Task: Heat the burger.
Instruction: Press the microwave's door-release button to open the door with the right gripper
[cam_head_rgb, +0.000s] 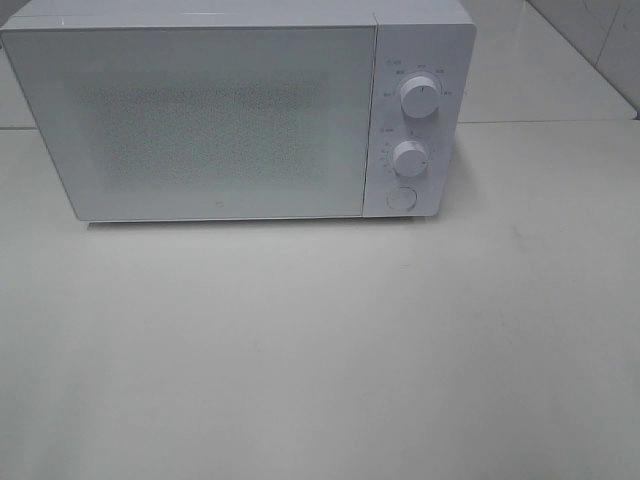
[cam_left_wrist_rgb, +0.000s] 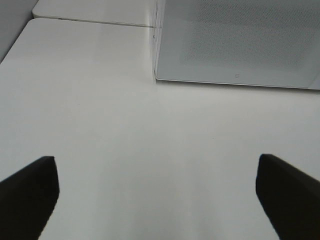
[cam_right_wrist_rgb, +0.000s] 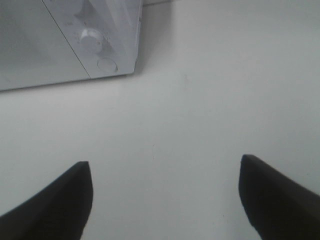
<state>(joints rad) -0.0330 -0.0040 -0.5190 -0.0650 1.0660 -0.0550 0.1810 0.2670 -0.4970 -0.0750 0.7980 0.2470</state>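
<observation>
- A plain white table top (cam_head_rgb: 320, 360) fills the scene, and its near part lies bare.
- A white box-shaped microwave oven (cam_head_rgb: 220, 120) stands on the far part of the table, a little to the left.
- Its wide grey-white door (cam_head_rgb: 200, 125) with a dotted window is closed.
- On the right panel of the oven there is an upper round white knob (cam_head_rgb: 419, 97), a lower round white knob (cam_head_rgb: 410, 158) under it, and a round white button (cam_head_rgb: 401, 198) at the lowest place.
- The left gripper (cam_left_wrist_rgb: 156, 165) hangs over the bare table near the left corner of the oven; its dark jaws stand wide apart and hold nothing.
- The right gripper (cam_right_wrist_rgb: 165, 162) hangs over the table near the oven's right corner, jaws also wide and holding nothing.
- The burger shows in no view, so I cannot tell where it is.
</observation>
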